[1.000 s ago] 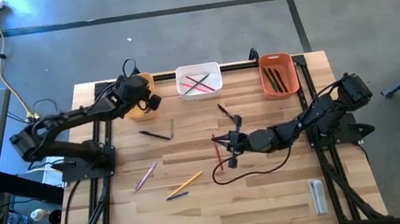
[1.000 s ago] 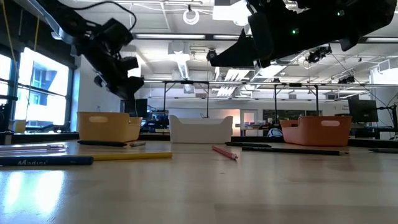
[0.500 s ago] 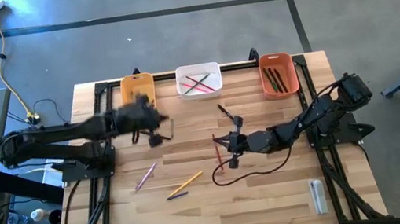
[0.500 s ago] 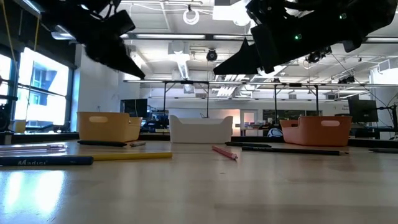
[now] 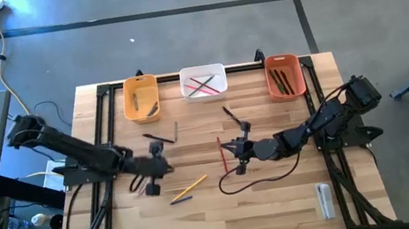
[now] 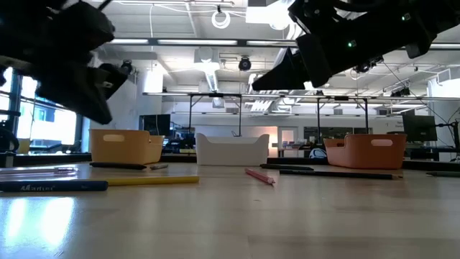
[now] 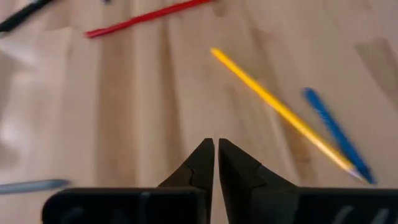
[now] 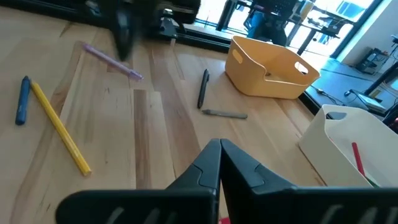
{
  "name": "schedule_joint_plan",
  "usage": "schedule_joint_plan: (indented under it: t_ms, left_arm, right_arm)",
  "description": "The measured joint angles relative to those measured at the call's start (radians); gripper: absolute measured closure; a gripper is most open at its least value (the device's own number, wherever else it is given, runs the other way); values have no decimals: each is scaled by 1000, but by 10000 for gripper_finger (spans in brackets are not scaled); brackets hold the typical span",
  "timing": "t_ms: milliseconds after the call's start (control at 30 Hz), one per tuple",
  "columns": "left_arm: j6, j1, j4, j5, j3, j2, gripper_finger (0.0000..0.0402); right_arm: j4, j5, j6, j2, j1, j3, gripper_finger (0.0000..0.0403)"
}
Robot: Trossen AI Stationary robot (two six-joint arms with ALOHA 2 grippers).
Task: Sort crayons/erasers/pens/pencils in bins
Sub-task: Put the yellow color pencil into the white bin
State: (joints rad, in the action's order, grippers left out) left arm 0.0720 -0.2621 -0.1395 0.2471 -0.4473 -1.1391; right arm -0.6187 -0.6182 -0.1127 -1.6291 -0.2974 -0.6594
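Left gripper (image 5: 151, 174): low over the table's left half, fingers pressed together, holding nothing.
Right gripper (image 5: 236, 149): near table centre, fingers likewise pressed together and empty; arm looks idle.
Nearby work piece: yellow pencil (image 5: 189, 186), lying flat, at about 4 o'clock from the left gripper in the overhead view, near but apart from it. A short blue crayon (image 5: 181, 200) lies just beside its lower end.
Seen past the left fingertips (image 7: 208, 149): the yellow pencil (image 7: 280, 112) runs diagonally at about 1 o'clock, well ahead of the tips, not between them.
Other loose pieces: red pencil (image 5: 220, 151) just off the right gripper; black pen (image 5: 159, 138) at 12 o'clock from the left gripper.
Handling, my guess: light, stiff, thin, smooth; likely to roll or pivot if pinched off-centre.
Where to grip: mid-shaft, fingers across the length, clear of the crayon.
Bins: yellow bin (image 5: 141, 99), white bin (image 5: 203, 83), orange bin (image 5: 283, 76) along the far edge.
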Motion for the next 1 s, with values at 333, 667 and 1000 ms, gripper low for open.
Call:
schedule_joint_plan:
  t_ms: [333,667,1000]
  left_arm:
    - [297,-306,-2,189,0,-79,342]
    - [426,-428,-23,250,-83,-174,297]
    - [527,-341,-35,300,-281,-453,290]
  right_arm:
    - [11,0,3,0,0,0,403]
    - [17,0,4,0,0,0,403]
    - [17,0,11,0,0,0,403]
